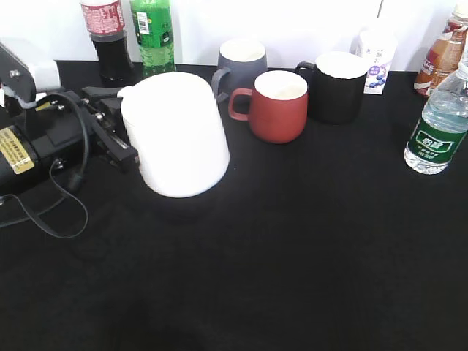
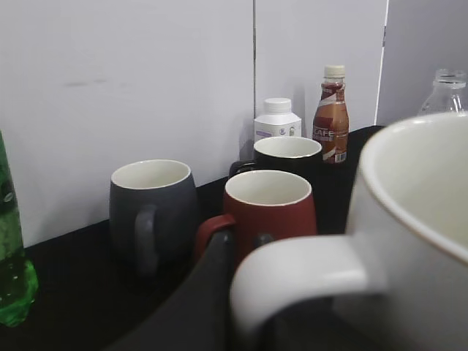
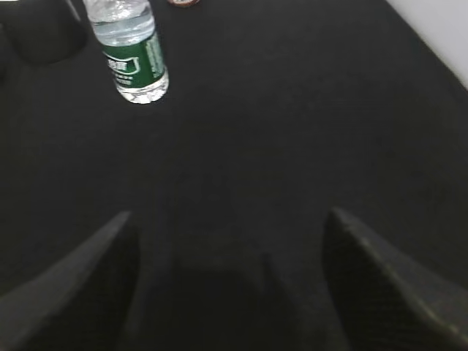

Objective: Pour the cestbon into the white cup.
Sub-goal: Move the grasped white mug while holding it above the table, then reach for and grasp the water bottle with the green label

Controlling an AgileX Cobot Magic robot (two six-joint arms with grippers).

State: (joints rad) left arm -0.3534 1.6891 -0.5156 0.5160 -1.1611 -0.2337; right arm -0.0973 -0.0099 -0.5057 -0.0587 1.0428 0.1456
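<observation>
The left pincer is clamped on the loop handle of the white cup; the left wrist view shows a dark finger pressed against the handle from the side. The cup is held in the air above the black desk. This hold appears intended to steady the cup as a pour target.

The cestbon stands upright on the desk, well to the right of the white cup and apart from it. No pincer touches it. Whether its cap is fitted cannot be determined.

The right pincer is spread wide and holds nothing. In the right wrist view the cestbon lies ahead of it and off to one side, well apart. This posture is consistent with an approach to the bottle body.

Behind and to the right of the white cup stand a grey mug, a red mug and a black mug. These sit near the likely bottle path and present a collision risk.
</observation>
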